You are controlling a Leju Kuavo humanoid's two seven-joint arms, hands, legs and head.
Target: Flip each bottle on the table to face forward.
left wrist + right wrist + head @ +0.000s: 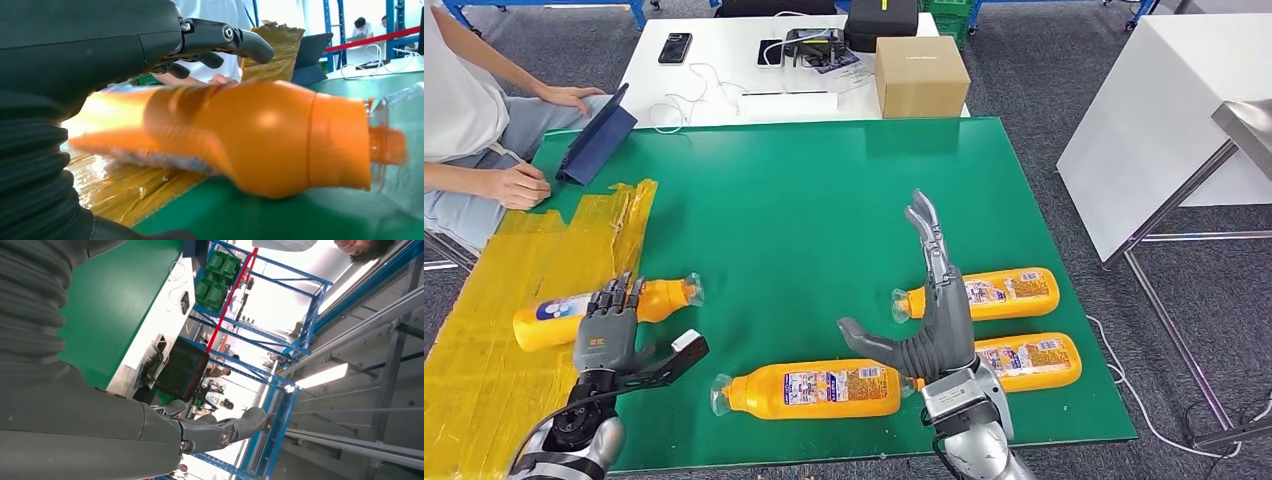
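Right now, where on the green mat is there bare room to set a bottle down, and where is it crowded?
The widest bare stretch of green mat lies between the cardboard box, the tablet and the bottles. It is crowded near the robot: three orange bottles cluster around the raised right hand, and the left hand rests over a fourth on the yellow tape.

bottle labels (841, 385), print too small to read

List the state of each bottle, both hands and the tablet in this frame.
Left orange plastic bottle: lying, left hand over it.
Front-centre orange bottle: lying, untouched.
Two right orange bottles: lying.
Left hand: on bottle, grip unclear.
Right hand: open, raised.
Dark blue tablet: propped.
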